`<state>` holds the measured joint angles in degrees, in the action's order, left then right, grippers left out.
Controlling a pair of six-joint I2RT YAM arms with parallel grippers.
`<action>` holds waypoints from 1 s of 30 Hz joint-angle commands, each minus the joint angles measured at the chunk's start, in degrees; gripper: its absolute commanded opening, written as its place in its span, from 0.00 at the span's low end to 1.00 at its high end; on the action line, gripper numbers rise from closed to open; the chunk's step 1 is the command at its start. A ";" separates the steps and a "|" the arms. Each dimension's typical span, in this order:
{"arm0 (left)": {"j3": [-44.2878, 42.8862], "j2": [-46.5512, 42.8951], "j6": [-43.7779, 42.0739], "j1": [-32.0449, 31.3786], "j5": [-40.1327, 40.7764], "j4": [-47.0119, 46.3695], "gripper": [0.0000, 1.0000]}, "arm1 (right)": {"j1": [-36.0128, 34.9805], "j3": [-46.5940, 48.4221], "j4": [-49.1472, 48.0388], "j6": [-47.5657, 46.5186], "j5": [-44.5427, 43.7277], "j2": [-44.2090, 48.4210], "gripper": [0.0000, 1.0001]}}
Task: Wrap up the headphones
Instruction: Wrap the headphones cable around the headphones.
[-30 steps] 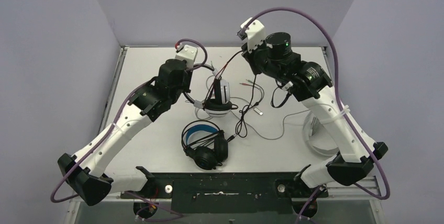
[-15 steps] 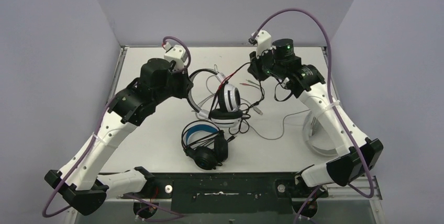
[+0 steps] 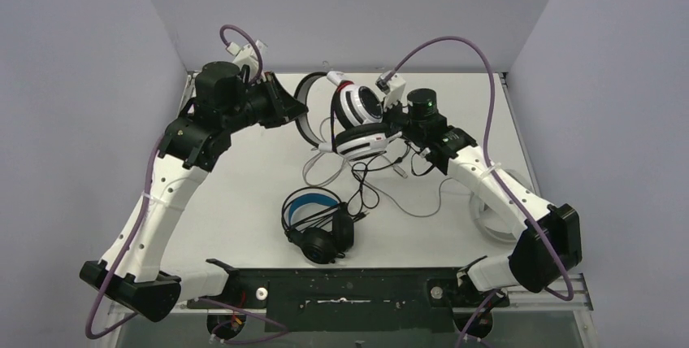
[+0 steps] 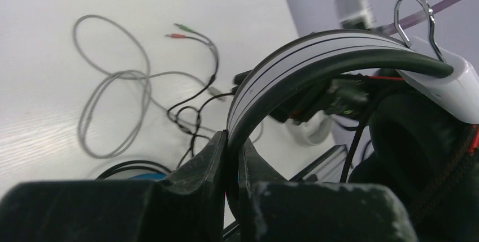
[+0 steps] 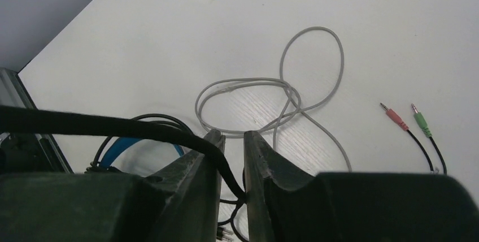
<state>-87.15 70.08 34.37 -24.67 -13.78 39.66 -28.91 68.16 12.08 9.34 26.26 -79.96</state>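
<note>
Here, the left claw (image 4: 233, 143) is clenched on the striped headband of a white-and-black over-ear headset (image 3: 357, 116), held aloft just beyond its fingers. A black braided cable (image 5: 113, 126) runs between the barely parted jaws of the right claw (image 5: 231, 140); pinched or loose, I cannot tell. The band is likely stiff and light, the cable floppy.

Open tabletop (image 3: 242, 187) on the left leaves room to pass. Mid-table, the black headset (image 3: 318, 232) and tangled cables (image 3: 366, 188) block the way; the raised headset (image 3: 355, 108) hangs over the far middle.
</note>
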 commanded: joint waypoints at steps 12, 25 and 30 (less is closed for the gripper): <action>-15.51 3.75 19.37 0.40 -10.33 -20.40 0.00 | -0.49 -6.57 -23.82 7.90 -1.08 -7.25 0.72; -21.46 5.53 19.60 0.93 -9.42 -18.66 0.00 | 0.47 -6.02 -35.24 13.65 6.96 -15.43 0.79; -23.75 6.62 19.62 4.14 -9.52 -17.23 0.00 | 2.60 -8.92 -38.31 14.60 17.84 -16.59 0.85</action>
<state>-105.82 76.77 51.05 -23.09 -21.78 26.89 -27.92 60.88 -18.76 23.31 34.85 -96.57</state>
